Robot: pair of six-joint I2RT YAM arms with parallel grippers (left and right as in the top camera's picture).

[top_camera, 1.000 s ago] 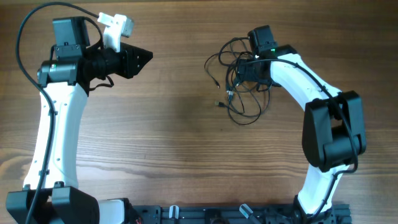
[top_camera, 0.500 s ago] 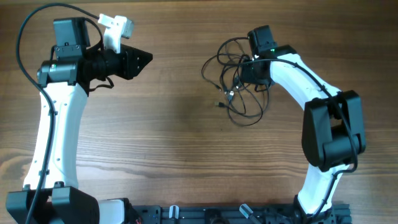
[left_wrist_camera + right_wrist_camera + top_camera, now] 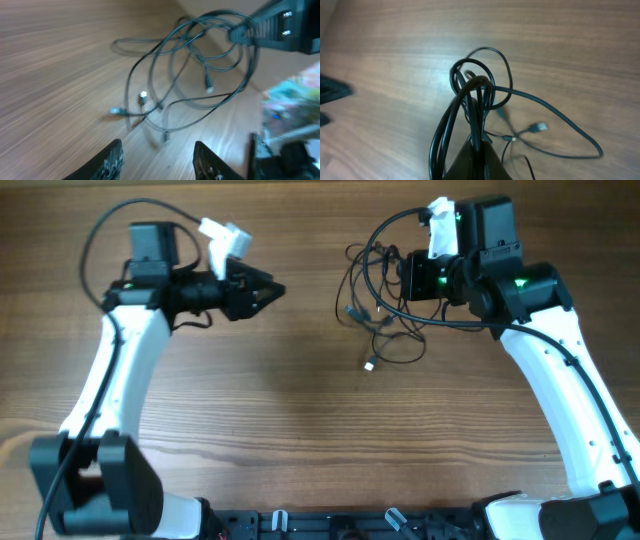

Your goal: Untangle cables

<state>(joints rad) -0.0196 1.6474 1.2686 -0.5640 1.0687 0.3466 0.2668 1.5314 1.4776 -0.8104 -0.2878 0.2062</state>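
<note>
The cables are a loose tangle of thin black cords held up above the wooden table, upper right of centre, with one small plug trailing toward the front. My right gripper is shut on a bunch of strands at the tangle's right side. In the right wrist view the loops rise out of the shut gripper, and a plug lies beside it. My left gripper points at the tangle from the left, apart from it. It is open and empty, with the cables ahead of it.
The wooden table has nothing lying on it. Thick black wires and white camera mounts ride on both arms. The arm bases and a black rail run along the front edge.
My right gripper has shut on the cables and its arm has risen, lifting the tangle. The left arm has moved right toward the tangle with its jaws wider.
</note>
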